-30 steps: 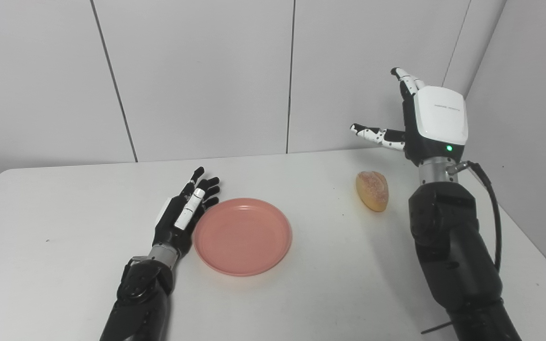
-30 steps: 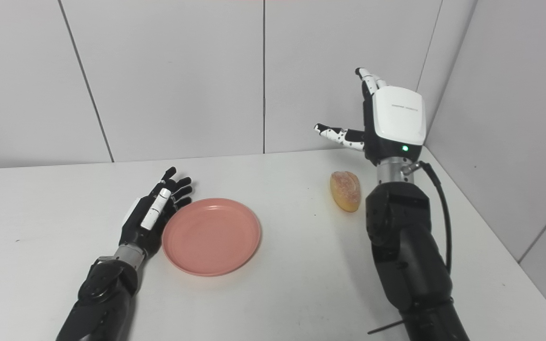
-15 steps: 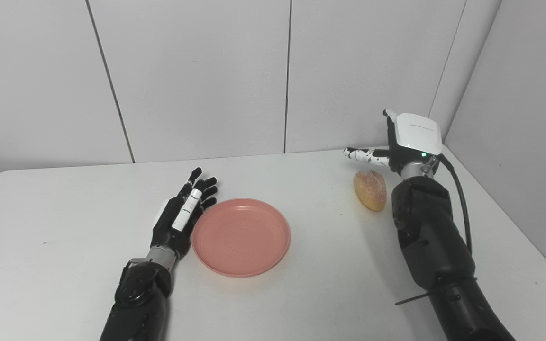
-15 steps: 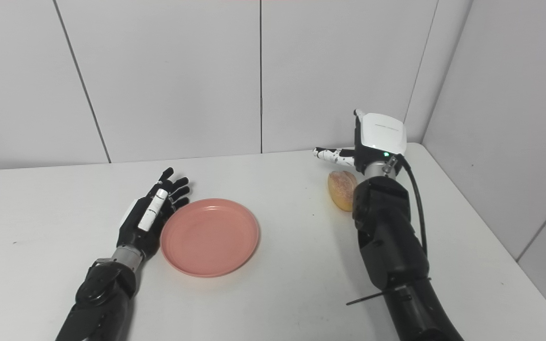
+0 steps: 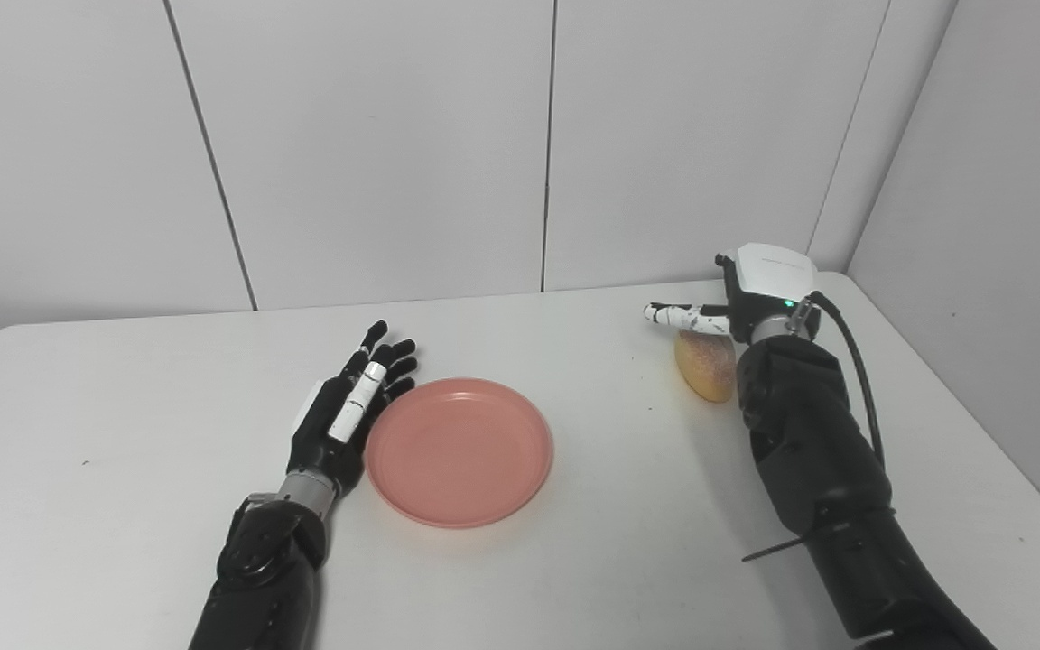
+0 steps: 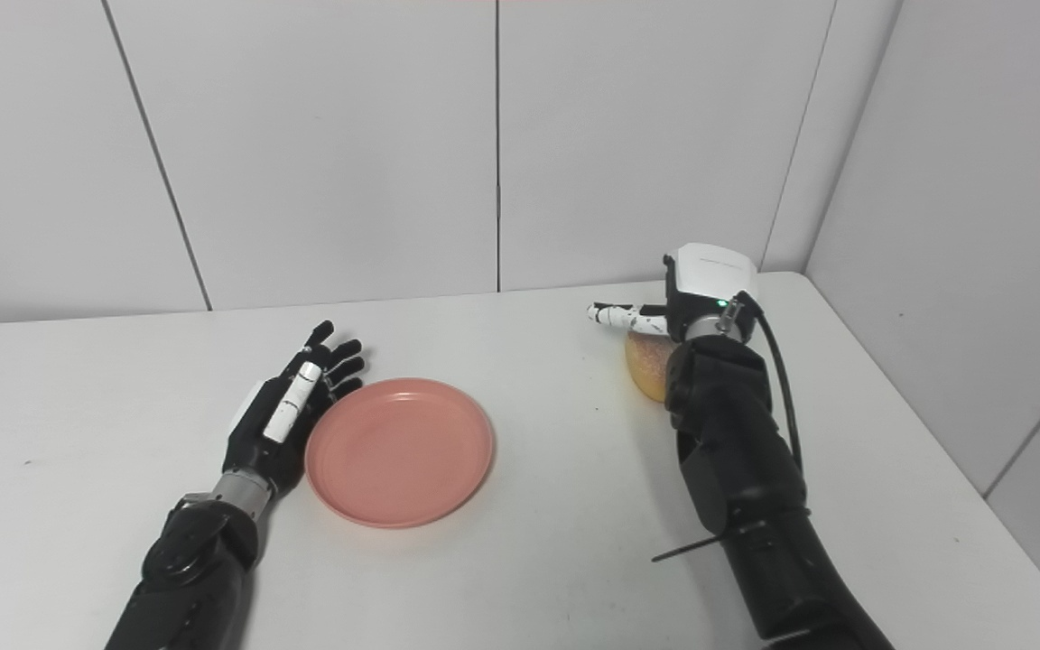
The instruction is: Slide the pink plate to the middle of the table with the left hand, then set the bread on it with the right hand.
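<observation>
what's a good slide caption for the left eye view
Right hand lowered over the bread, thumb out, while the open left hand rests beside the empty pink plate.

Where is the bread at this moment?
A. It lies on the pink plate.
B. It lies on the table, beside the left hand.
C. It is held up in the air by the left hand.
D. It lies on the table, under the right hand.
D: the bread lies on the white table, away from the empty pink plate, with the right hand low over its far end.

Twin head cameras, angled down, sharing whole table.
</observation>
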### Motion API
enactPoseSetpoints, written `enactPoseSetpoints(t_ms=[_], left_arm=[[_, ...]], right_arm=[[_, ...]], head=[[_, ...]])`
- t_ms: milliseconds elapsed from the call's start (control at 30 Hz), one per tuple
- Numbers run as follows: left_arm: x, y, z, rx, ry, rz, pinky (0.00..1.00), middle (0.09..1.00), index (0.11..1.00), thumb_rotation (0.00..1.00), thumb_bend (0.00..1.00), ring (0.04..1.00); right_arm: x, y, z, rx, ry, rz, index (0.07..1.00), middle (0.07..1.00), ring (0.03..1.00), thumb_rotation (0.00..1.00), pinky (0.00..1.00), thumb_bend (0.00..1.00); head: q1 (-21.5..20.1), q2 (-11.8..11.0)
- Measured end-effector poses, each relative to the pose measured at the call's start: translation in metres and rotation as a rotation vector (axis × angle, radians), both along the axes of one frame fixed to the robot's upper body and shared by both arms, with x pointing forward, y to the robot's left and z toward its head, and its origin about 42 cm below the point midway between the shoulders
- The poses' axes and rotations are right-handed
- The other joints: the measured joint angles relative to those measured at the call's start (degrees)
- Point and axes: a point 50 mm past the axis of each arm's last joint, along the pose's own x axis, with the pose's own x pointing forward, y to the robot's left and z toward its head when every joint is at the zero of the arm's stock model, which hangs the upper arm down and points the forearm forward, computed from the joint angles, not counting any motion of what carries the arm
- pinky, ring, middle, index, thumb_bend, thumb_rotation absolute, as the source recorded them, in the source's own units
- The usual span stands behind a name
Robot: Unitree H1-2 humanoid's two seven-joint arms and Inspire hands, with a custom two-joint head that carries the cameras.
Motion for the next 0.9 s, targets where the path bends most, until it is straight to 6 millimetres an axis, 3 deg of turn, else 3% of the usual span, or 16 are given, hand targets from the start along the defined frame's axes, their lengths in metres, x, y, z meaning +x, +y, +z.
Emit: enactPoseSetpoints(t_ms=[200, 367, 700, 800, 900], left_arm=[[0.0, 0.0, 0.0, 0.0, 0.002, -0.002, 0.89, 0.892, 0.975, 0.69, 0.68, 0.892], [0.0, 0.0, -0.001, -0.001, 0.002, -0.004, 0.88, 0.877, 0.972, 0.68, 0.73, 0.889], [-0.002, 0.002, 0.0, -0.028, 0.008, -0.022, 0.91, 0.895, 0.971, 0.69, 0.67, 0.904], [-0.002, 0.002, 0.0, -0.028, 0.012, -0.024, 0.9, 0.889, 0.963, 0.67, 0.68, 0.899], [-0.002, 0.002, 0.0, -0.028, 0.016, -0.025, 0.91, 0.89, 0.967, 0.68, 0.68, 0.901]], right_arm=[[0.002, 0.002, -0.019, -0.003, 0.059, 0.013, 0.821, 0.66, 0.458, 0.88, 0.3, 1.0], [0.0, 0.006, -0.023, -0.001, 0.057, 0.028, 0.826, 0.731, 0.576, 0.86, 0.37, 1.0], [-0.007, 0.007, -0.041, 0.016, 0.115, 0.066, 0.832, 0.774, 0.638, 0.84, 0.44, 0.99], [-0.007, 0.007, -0.042, 0.02, 0.117, 0.068, 0.831, 0.763, 0.616, 0.76, 0.42, 0.94], [-0.007, 0.007, -0.042, 0.025, 0.126, 0.066, 0.804, 0.741, 0.6, 0.55, 0.39, 0.89]], head=[[-0.09, -0.09], [0.0, 0.09], [-0.26, 0.09], [-0.35, 0.0], [-0.44, 0.0]])
